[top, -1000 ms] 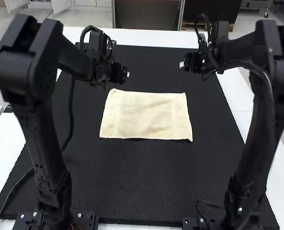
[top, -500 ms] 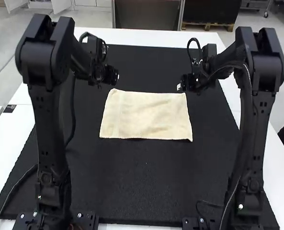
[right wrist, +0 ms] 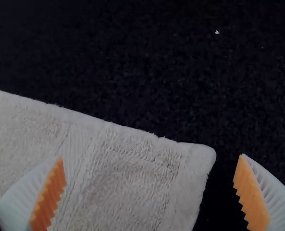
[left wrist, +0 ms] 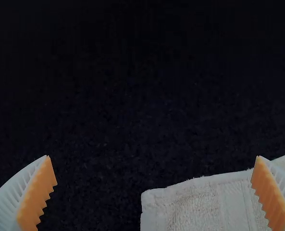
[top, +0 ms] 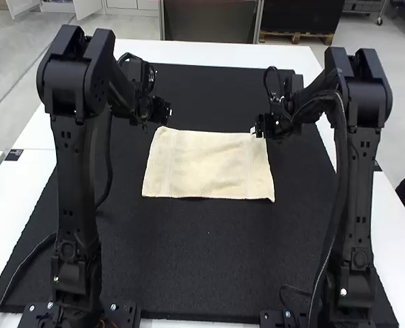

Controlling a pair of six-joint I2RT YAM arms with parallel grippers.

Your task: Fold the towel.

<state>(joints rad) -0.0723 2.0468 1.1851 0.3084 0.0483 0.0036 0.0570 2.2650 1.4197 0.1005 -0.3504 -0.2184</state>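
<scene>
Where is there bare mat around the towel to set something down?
The widest free patch of mat runs from the near edge of the towel back between the left arm and right arm. Another lies beyond the far edge. It is crowded at the far corners, with the left gripper and right gripper, jaws open.

Coarse Textures Meeting Smooth Plastic

From here, the towel (top: 209, 164) is looking like rough, looped cloth with ribbed bands. The mat (top: 202, 266) beneath is showing a matt, grainy surface; the counter (top: 24, 198) is looking smooth. Both arms (top: 72, 82) are looking plastic, dully glossy, a screw (top: 343, 292) glinting like metal. The fingers (left wrist: 7, 207) are looking plasticky, their toothed pads (right wrist: 48, 199) matt.
</scene>
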